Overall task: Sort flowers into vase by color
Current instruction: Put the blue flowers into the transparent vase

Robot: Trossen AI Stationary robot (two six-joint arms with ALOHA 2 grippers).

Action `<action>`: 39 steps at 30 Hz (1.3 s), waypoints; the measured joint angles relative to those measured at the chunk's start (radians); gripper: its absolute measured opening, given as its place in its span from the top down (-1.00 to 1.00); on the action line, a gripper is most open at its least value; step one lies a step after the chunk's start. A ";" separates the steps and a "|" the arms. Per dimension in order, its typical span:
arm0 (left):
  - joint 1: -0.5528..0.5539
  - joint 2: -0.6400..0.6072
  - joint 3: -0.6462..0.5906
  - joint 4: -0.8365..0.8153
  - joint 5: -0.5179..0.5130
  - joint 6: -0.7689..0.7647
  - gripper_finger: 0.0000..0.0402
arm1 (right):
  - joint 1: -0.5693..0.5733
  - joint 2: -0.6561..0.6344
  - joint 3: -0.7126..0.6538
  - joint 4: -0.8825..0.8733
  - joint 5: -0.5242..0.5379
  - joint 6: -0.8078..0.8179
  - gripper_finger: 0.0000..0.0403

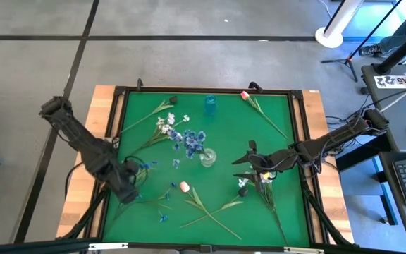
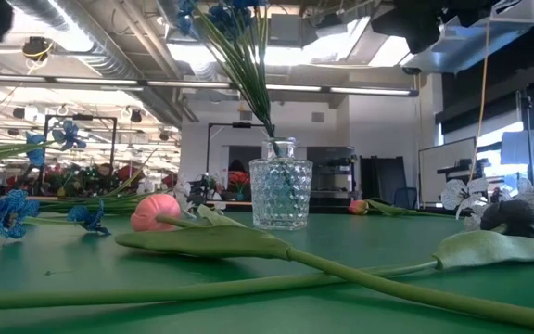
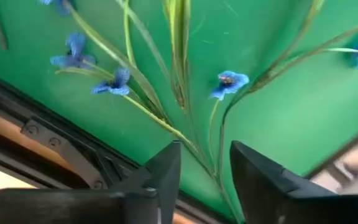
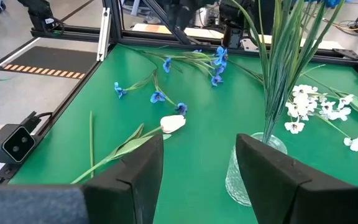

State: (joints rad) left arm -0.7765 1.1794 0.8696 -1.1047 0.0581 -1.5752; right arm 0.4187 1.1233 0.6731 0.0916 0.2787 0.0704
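Here the left tool (image 1: pixel 129 185) is seen low over the counter (image 1: pixel 224 141) at its left edge, jaws apart with nothing clamped. In the left wrist view thin green stems of a blue spray (image 3: pixel 229 82) pass between the two fingers (image 3: pixel 166 171) and run on ahead, so the long axis of the stems lies roughly in line with the tool's reach and crosswise to its closing direction. The blossoms lie further out from the fingers, toward the middle of the counter.

The glass vase (image 1: pixel 208 157), already holding blue flowers (image 1: pixel 192 140), stands near the counter's centre, well apart from the left tool.

The right tool (image 1: pixel 256 164) is held above the counter just right of the vase, jaws apart and empty; white blossoms (image 1: pixel 244 183) and a dark bud (image 1: pixel 242 191) lie close by it.

The blue spray is judged nearer the left arm; closing there should catch the stems, though which are caught cannot be told.
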 joint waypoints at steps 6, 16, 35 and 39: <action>-0.202 0.060 0.000 0.103 -0.182 -0.248 0.14 | 0.000 0.000 0.000 -0.016 -0.001 0.002 0.01; -0.361 0.183 -0.060 0.196 -0.191 -0.550 0.07 | 0.000 0.000 0.000 -0.012 -0.001 0.003 0.01; -0.228 0.241 -0.220 0.345 -0.052 -0.540 0.54 | 0.000 0.000 0.000 -0.012 -0.001 0.003 0.01; -0.205 0.242 -0.217 0.337 -0.066 -0.500 0.94 | 0.000 0.000 0.000 -0.011 -0.001 0.003 0.01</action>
State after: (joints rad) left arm -0.9816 1.4216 0.6523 -0.7675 -0.0082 -2.0748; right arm 0.4187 1.1236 0.6731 0.0804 0.2775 0.0732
